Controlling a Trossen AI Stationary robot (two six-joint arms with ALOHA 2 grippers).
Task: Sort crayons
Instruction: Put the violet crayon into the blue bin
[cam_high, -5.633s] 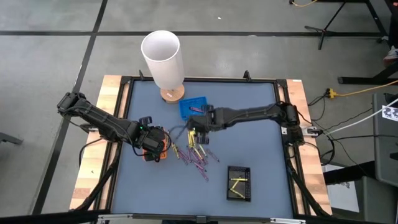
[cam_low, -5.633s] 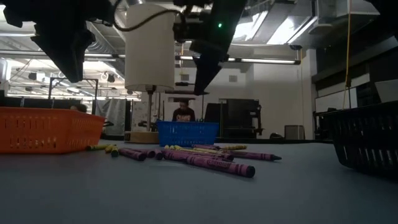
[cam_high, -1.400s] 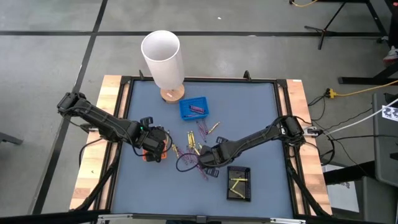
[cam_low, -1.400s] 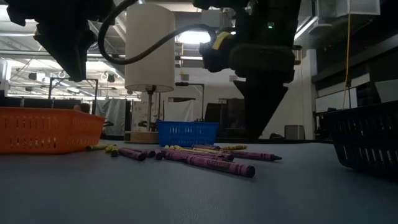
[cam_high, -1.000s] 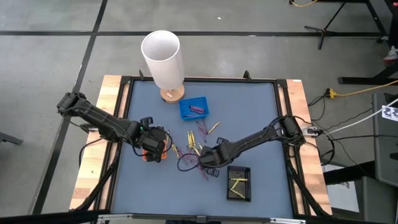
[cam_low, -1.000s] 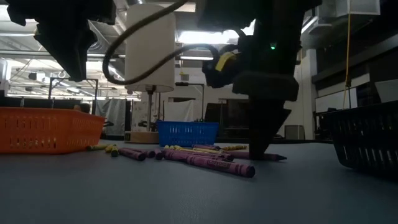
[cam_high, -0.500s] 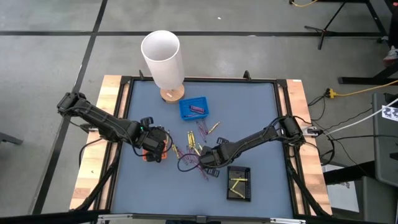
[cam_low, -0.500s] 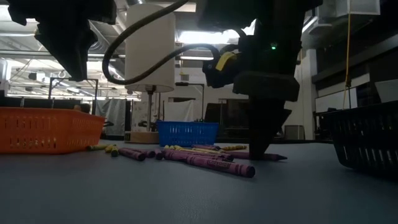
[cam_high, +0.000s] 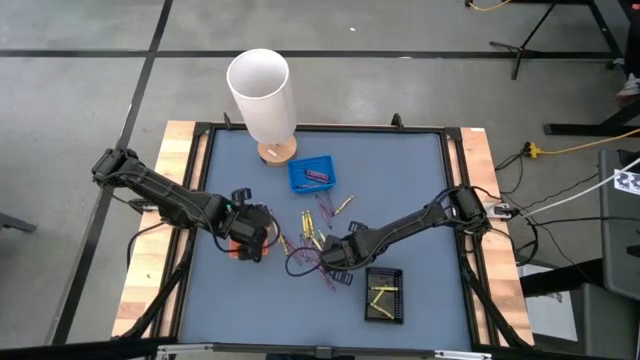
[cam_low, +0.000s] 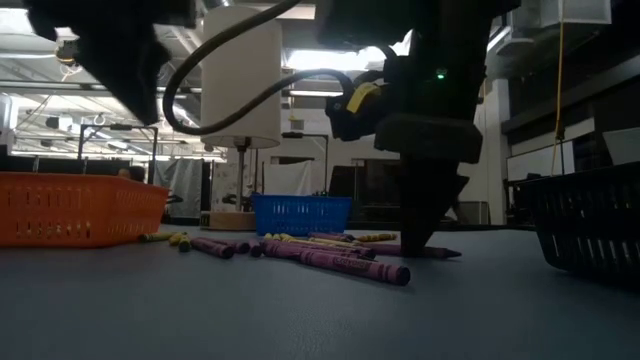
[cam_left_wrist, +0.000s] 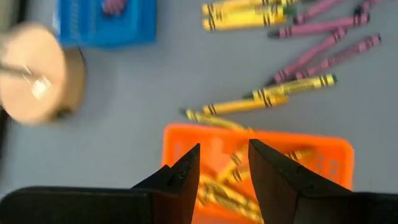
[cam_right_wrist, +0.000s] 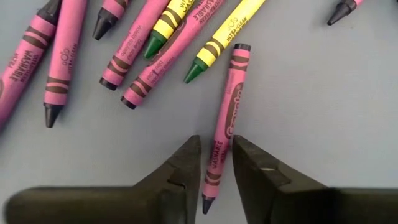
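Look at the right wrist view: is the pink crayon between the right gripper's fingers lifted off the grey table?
No, the pink crayon lies flat on the grey table.

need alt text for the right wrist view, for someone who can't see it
The right gripper is down at the grey table, its two dark fingers straddling a pink crayon whose tip points back toward the camera. Just beyond lie several more pink crayons and two yellow ones, scattered at angles.

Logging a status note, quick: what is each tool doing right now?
Left tool: open, empty, above the orange tray.
Right tool: down on the table, fingers on either side of a pink crayon; a firm grip cannot be told.
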